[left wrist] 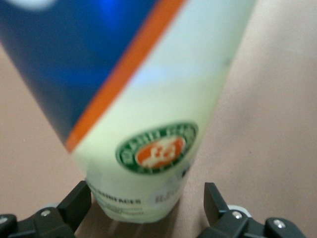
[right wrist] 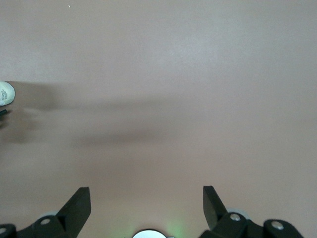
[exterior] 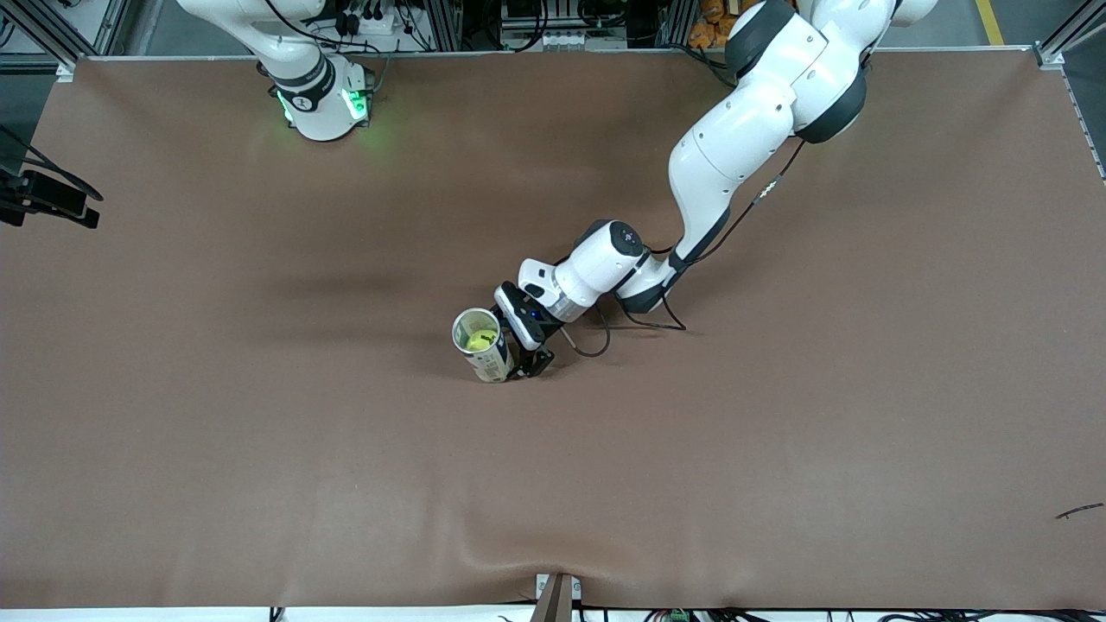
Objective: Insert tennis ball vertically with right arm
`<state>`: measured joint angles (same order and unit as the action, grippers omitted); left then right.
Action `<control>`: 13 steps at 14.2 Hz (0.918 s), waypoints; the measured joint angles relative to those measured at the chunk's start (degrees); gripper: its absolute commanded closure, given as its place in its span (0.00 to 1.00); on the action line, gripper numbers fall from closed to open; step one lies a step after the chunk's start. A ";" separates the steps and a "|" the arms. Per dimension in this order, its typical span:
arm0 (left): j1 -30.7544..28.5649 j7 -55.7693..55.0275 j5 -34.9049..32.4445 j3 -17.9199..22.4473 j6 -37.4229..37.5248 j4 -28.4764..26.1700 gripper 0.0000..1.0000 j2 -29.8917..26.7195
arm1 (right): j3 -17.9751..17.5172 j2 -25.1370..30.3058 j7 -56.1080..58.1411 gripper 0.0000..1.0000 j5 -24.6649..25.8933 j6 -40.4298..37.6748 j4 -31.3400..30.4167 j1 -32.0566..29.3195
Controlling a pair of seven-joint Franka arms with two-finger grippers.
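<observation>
A tall tennis ball can [exterior: 486, 352] stands upright near the table's middle, its top open. The yellow tennis ball [exterior: 477, 341] lies inside it. My left gripper [exterior: 521, 363] is low at the can's base, open, one finger on each side of the can. In the left wrist view the can [left wrist: 148, 99] fills the frame, cream with blue and orange bands; my left gripper [left wrist: 147, 194] straddles its bottom with a gap on one side. My right gripper [right wrist: 147, 203] hangs open and empty over bare table near its own base; the front view shows the right arm's base [exterior: 320, 99] and, at the far left edge, the gripper.
A brown mat [exterior: 778, 432] covers the whole table. A black cable [exterior: 596, 341] loops from the left wrist onto the mat beside the can. A small pale object [right wrist: 5, 93] shows at the edge of the right wrist view; I cannot tell what it is.
</observation>
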<state>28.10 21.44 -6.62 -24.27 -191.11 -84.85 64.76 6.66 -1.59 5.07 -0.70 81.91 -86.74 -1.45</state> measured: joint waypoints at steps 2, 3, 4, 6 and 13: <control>-0.47 0.01 0.00 0.01 -0.33 -0.97 0.00 0.00 | -0.01 0.00 -0.02 0.00 0.00 -0.06 0.00 -0.04; -0.80 0.14 0.00 0.02 -0.40 -1.28 0.00 0.00 | -0.02 0.00 -0.04 0.00 0.00 -0.07 0.00 -0.04; -1.19 0.23 0.00 0.01 -0.49 -1.57 0.00 -0.02 | -0.04 0.00 -0.05 0.00 0.00 -0.07 0.00 -0.04; -2.40 0.42 0.00 0.01 -0.79 -3.01 0.00 -0.72 | -0.08 0.00 -0.06 0.00 0.00 -0.08 0.00 -0.04; -9.48 0.72 0.00 0.34 -0.91 -13.23 0.00 -7.55 | -0.29 0.00 -0.10 0.00 0.00 -0.20 0.01 -0.04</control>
<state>18.62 22.16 -6.62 -23.93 -192.02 -98.08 57.21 6.37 -1.59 4.97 -0.70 81.71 -86.73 -1.49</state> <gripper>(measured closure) 0.000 0.000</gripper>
